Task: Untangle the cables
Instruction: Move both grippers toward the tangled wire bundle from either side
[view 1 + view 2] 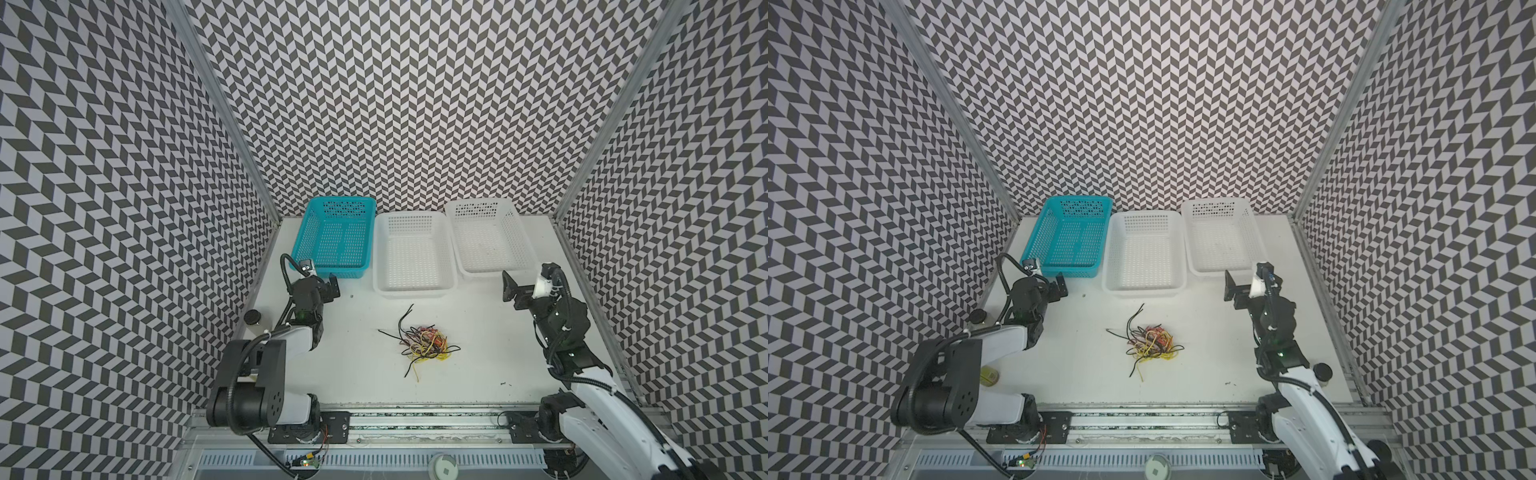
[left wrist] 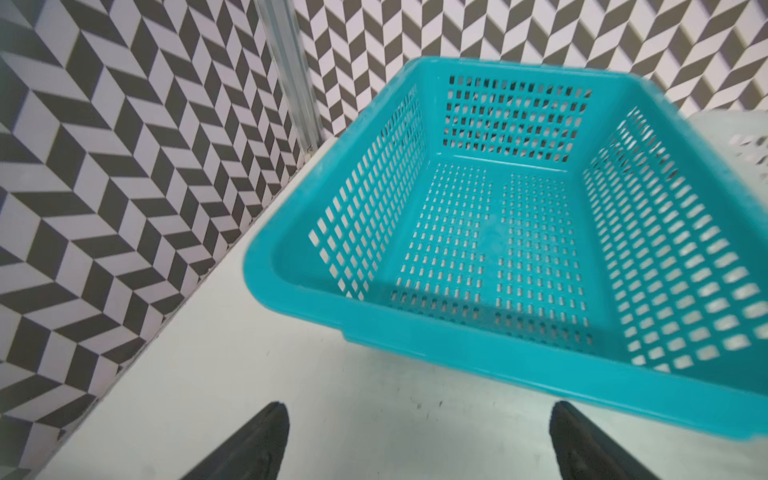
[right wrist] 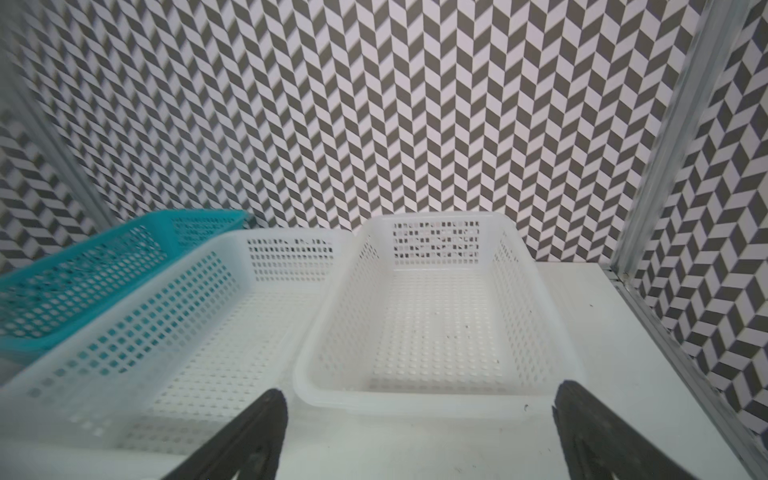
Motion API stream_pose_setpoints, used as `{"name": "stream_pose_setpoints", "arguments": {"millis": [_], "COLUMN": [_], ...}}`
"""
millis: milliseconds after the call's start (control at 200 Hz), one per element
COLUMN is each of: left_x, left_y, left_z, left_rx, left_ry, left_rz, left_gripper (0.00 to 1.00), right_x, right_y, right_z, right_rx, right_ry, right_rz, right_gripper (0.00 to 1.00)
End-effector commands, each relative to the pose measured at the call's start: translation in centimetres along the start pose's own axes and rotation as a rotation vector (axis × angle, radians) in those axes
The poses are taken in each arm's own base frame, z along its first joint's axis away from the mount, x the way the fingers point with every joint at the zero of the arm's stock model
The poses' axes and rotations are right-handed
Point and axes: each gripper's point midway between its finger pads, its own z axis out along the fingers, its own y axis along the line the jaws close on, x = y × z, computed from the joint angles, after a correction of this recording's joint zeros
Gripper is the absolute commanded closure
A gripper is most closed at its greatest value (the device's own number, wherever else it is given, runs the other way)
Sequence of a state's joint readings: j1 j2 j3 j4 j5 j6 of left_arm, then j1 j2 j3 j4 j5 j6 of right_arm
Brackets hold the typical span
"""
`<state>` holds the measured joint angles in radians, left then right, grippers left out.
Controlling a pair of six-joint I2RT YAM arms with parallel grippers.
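Cables [image 1: 424, 347]: tangled heap, table [image 1: 353, 374] centre, untouched. Left gripper [image 2: 417, 409], right gripper [image 3: 422, 390]: spread wide, empty. Next, likely: seize one loose end.

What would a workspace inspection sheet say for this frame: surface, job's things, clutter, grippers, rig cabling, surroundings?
Surface: white table, with a few dark specks.
Job's things: cables, black, red and yellow, in one tangled pile mid-table, touched by neither gripper. Teal basket, middle white basket and right white basket stand in a row at the back, no cables in them.
Clutter: a few small jars at the table's sides.
Grippers: left gripper open, facing the teal basket; right gripper open, facing the right white basket; both hold nothing.
Cables: black ribbed hoses run along the arms, apart from the pile.
Surroundings: chevron-patterned walls on three sides.
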<state>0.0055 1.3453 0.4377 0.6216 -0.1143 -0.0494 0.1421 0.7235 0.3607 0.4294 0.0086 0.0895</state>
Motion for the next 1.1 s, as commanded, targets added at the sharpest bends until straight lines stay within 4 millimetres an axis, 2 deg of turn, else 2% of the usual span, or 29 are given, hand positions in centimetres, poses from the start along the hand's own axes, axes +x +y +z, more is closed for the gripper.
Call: {"name": "stream_pose_setpoints", "arguments": {"millis": [0,70,195,285,326,366,426,486,581,691,801,871,992,1097], "left_x": [-3.5,-5.4,-8.0,-9.7,-9.9,-10.1,-11.3,-11.8,-12.7,-10.3,-6.8,-5.4,-3.4,-2.1], "left_y": [-2.2,-3.8,-5.5,-4.7,-4.2,-3.9,-4.5,-4.5,-7.0,-8.3,-9.7,-10.8,-11.9,-13.3], "left_z": [-2.2,-4.3,-7.9,-10.2,-11.3,-12.6,-14.2,-15.0,-16.3,-16.3,-16.4,-17.4,-18.3,-18.7], "left_rx": [0.086,0.177,0.272,0.259,0.231,0.22,0.27,0.29,0.473,0.482,0.446,0.45,0.407,0.416], "left_ry": [-0.057,-0.094,-0.139,-0.103,-0.043,0.011,0.023,0.019,-0.007,0.135,0.242,0.255,0.281,0.326], "left_rz": [-0.031,-0.064,-0.187,-0.395,-0.503,-0.541,-0.559,-0.666,-0.689,-0.705,-0.652,-0.601,-0.519,-0.473], "left_gripper": [0.0,0.0,0.0,0.0,0.0,0.0,0.0,0.0,0.0,0.0,0.0,0.0,0.0,0.0], "right_x": [-1.6,-1.5,-1.9,-0.9,-0.2,0.5,2.2,3.9,7.1,9.6,11.9,13.2,14.4,15.2], "right_y": [1.7,2.2,5.8,7.7,8.5,9.6,11.2,13.4,16.0,17.6,17.3,17.5,17.8,18.0], "right_z": [-0.9,-1.7,-2.0,-1.9,-1.9,-1.9,-2.0,-2.4,-3.6,-5.0,-6.6,-8.1,-10.0,-10.9], "right_rx": [-0.066,-0.071,-0.278,-0.336,-0.347,-0.364,-0.378,-0.418,-0.43,-0.45,-0.423,-0.431,-0.425,-0.427], "right_ry": [0.044,0.098,0.148,0.276,0.335,0.391,0.493,0.593,0.719,0.779,0.824,0.86,0.903,0.919], "right_rz": [0.292,0.508,0.525,0.521,0.512,0.497,0.472,0.435,0.348,0.289,0.257,0.255,0.246,0.226], "right_gripper": [0.0,0.0,0.0,0.0,0.0,0.0,0.0,0.0,0.0,0.0,0.04,0.07,0.11,0.12]}}
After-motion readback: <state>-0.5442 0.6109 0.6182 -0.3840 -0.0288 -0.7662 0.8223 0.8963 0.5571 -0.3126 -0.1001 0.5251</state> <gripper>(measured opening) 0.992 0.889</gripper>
